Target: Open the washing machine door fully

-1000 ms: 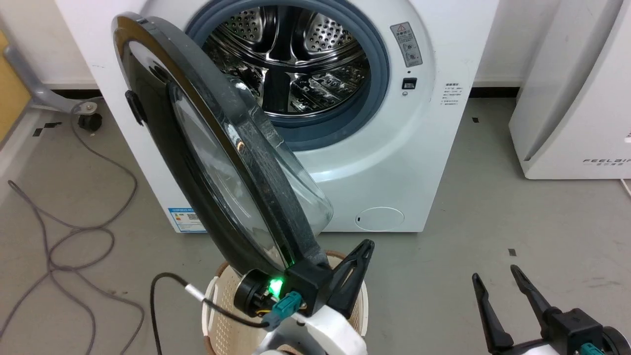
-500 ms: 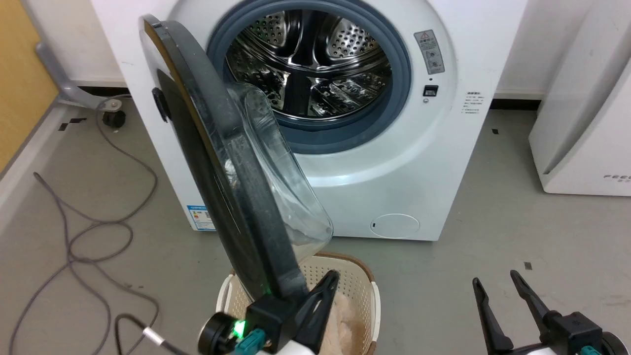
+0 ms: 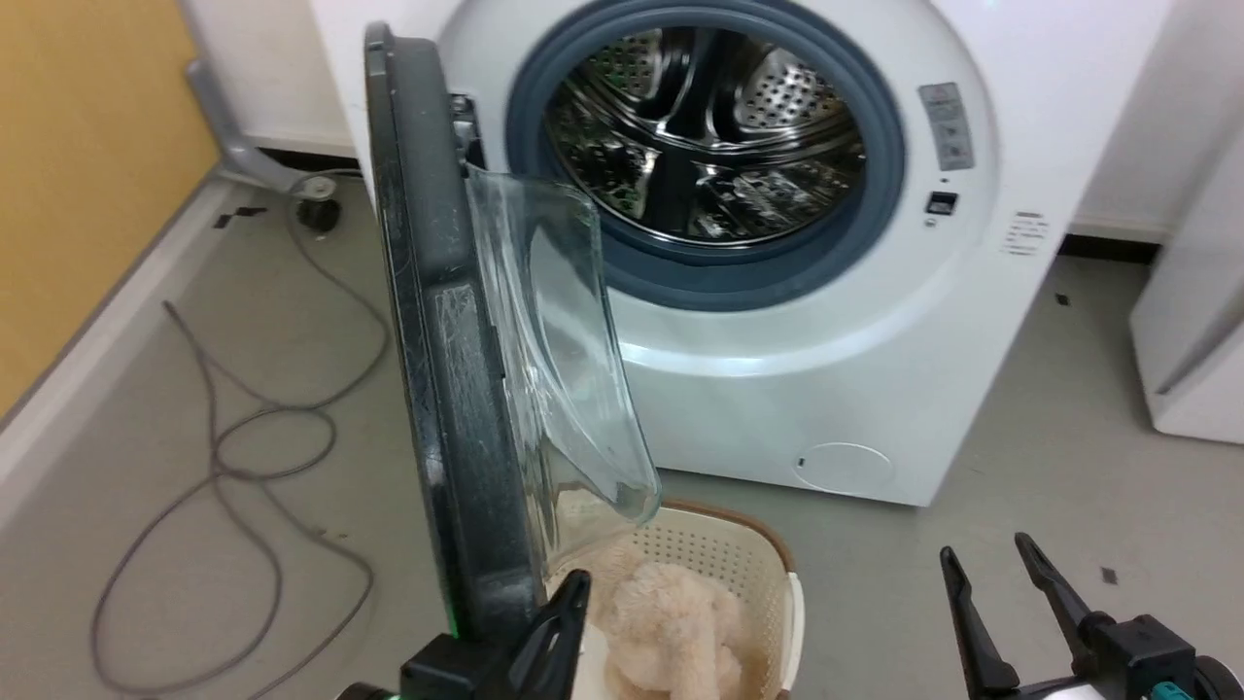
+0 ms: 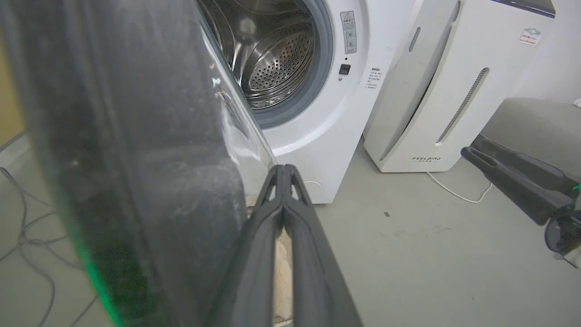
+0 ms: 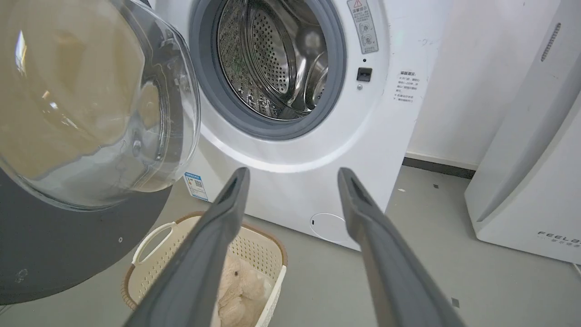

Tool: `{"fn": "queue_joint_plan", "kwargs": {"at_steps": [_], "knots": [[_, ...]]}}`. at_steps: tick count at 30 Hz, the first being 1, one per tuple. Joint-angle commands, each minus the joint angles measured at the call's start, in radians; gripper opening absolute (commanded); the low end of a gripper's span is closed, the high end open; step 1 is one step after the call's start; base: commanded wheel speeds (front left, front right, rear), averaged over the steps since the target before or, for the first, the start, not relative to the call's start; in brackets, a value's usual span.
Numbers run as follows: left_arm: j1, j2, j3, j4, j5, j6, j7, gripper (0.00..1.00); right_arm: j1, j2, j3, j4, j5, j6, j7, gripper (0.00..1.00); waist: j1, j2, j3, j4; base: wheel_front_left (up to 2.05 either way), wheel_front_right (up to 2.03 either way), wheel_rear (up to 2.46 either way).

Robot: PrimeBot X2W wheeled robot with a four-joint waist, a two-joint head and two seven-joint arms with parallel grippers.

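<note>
The washing machine door [image 3: 447, 389] swung wider, left pincer [image 3: 575, 591] beside its rim.

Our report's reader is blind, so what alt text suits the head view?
The washing machine door stands swung out edge-on, baring the washing machine's steel drum. The shut left hand sits beside the door's lower rim, by a basket holding something fluffy; the open right hand shows lower right.

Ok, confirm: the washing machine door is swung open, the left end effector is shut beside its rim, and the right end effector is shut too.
Wrong on one point: the right end effector is open, its fingers well apart in the right wrist view. The washing machine door is swung open and the left end effector is shut beside its rim.
</note>
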Motion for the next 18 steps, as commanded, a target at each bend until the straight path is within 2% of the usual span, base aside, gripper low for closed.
{"fn": "queue_joint_plan", "kwargs": {"at_steps": [1,12,18], "knots": [[0.022,0.012,0.018,-0.011,-0.002,0.015,-0.005,0.0,0.003,0.004,-0.001,-0.004,-0.001,0.001,-0.001,1.0,0.0,0.0,-0.001,0.032,0.0,0.0,0.0],[0.041,0.062,0.15,-0.003,-0.04,0.055,-0.064,0.0,-0.002,0.004,-0.001,-0.016,0.002,0.001,0.006,1.0,0.0,0.0,0.008,0.123,0.0,0.0,0.0],[-0.008,0.072,0.261,0.091,-0.123,0.032,-0.142,0.0,-0.01,0.004,-0.001,-0.018,0.001,0.001,0.011,1.0,0.0,0.0,0.022,0.143,0.0,0.0,0.0]]}}
